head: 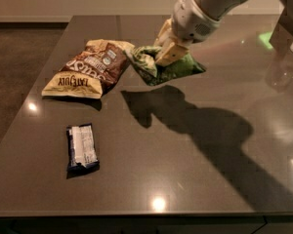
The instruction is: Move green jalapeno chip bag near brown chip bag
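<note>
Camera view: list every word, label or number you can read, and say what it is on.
"LATE JULY", first letter unsure: tan edge of brown bag.
White lettering on it: blurred.
Print on green bag, held by the gripper beside the brown bag: unreadable.
Label on wrapper: too small.

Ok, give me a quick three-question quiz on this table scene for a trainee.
1. True or false: the gripper, above the table, is empty.
2. Which lies nearest the table's front edge? A) brown bag B) blue wrapper C) green bag
3. Fill in: the green bag's left tip is closest to the ___ bag.
Key: 1 false, its fingers are shut on the green bag; 2 B; 3 brown.
</note>
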Robot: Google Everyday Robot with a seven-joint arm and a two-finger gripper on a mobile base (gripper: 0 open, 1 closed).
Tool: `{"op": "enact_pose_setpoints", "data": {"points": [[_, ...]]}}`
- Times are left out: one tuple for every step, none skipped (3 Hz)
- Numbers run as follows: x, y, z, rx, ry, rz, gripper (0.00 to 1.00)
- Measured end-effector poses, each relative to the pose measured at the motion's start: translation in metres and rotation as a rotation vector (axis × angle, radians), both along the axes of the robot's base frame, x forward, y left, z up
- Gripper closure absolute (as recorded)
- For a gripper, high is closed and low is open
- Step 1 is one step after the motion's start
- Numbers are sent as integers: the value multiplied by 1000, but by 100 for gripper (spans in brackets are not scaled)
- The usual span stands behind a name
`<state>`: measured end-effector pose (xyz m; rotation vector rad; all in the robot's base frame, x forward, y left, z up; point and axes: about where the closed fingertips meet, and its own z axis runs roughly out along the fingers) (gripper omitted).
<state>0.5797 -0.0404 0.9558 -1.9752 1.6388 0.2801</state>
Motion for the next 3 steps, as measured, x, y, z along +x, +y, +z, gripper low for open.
{"op": "enact_pose_setpoints", "data": {"points": [[-4, 41, 0, 7, 3, 64, 100], [-1, 70, -11, 3, 29, 97, 82], [-1, 73, -12, 4, 30, 101, 58]]}}
